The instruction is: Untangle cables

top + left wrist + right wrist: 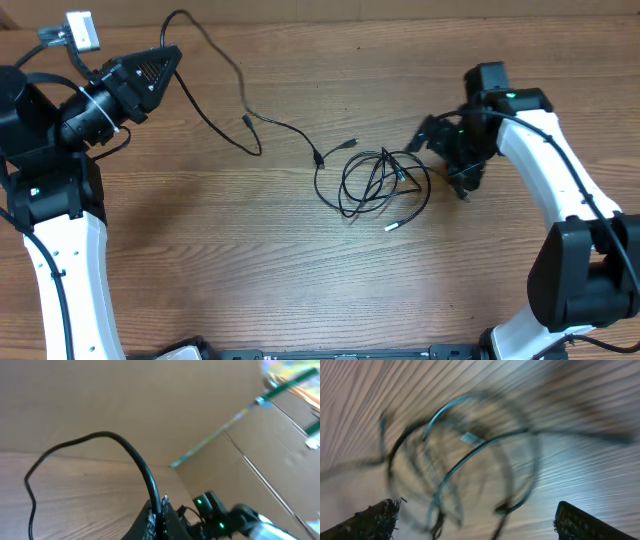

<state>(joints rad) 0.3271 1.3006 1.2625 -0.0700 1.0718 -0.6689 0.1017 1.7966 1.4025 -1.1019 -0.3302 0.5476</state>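
The right gripper (475,517) is standing with its two dark fingers (375,520) spread wide and gripping nothing. Its wrist view is blurred, but the loops are lying just ahead of the open gap, not inside it. From overhead, the right gripper (447,152) is hanging just beside the small knot of thin black flexible cords (385,180). The knot is lying toward the table's middle from those fingers, so this arm is by far the nearer to the tangle.

The knot is resting on the brown wood-grain table (250,260), with a silvery plug tip (392,227) poking out on the near side.

Well apart, at the far left, the left gripper (172,55) is clenching one long thin black cord (215,125); its wrist view shows the cord (142,467) entering the shut left gripper (160,517). That cord's long axis is running from the left gripper diagonally toward the knot. Whether it is free of the knot I cannot tell.

Closing on a loop is probably falling to the right arm, while the left pulls outward.

No brand, label or writing is readable.
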